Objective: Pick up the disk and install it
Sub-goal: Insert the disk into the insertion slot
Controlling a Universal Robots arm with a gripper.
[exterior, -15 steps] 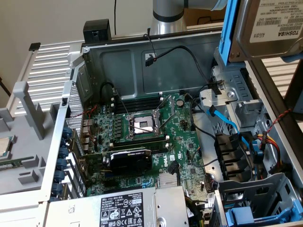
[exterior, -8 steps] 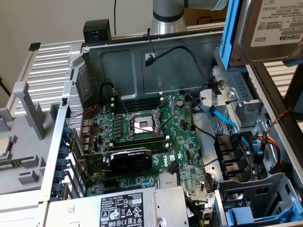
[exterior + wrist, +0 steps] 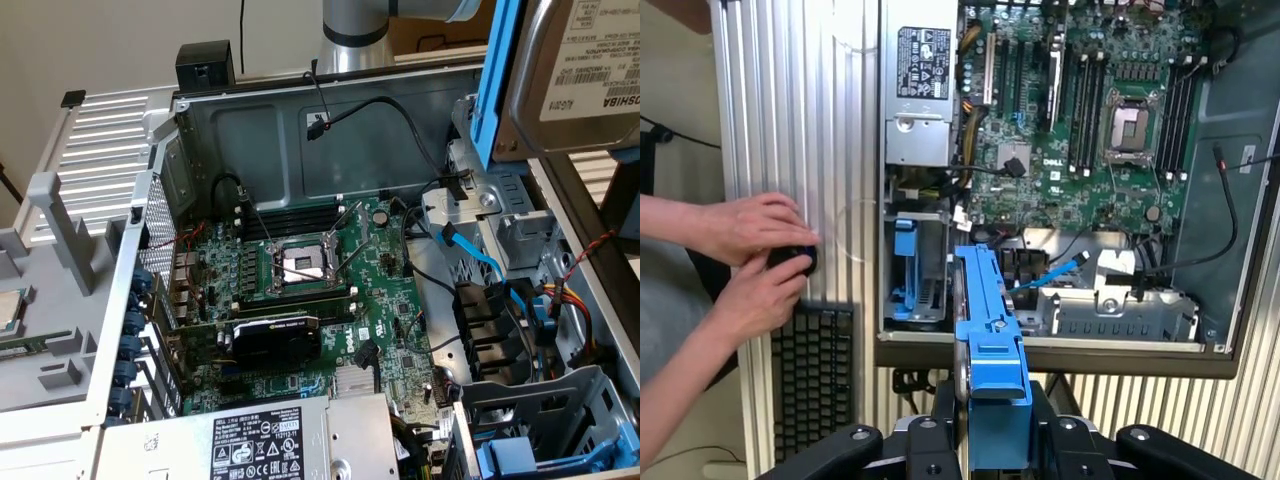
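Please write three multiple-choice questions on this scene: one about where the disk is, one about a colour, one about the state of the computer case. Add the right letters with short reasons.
1. Where is the disk?
A) on the keyboard
B) held up by the gripper
C) on the power supply

2. What colour are the disk's rails?
A) red
B) yellow
C) blue

3. The computer case is:
A) open
B) closed
C) wrapped in foil

Answers:
1 B: the gripper clamps the disk, clear of any surface.
2 C: the rails are bright blue.
3 A: the motherboard lies exposed.
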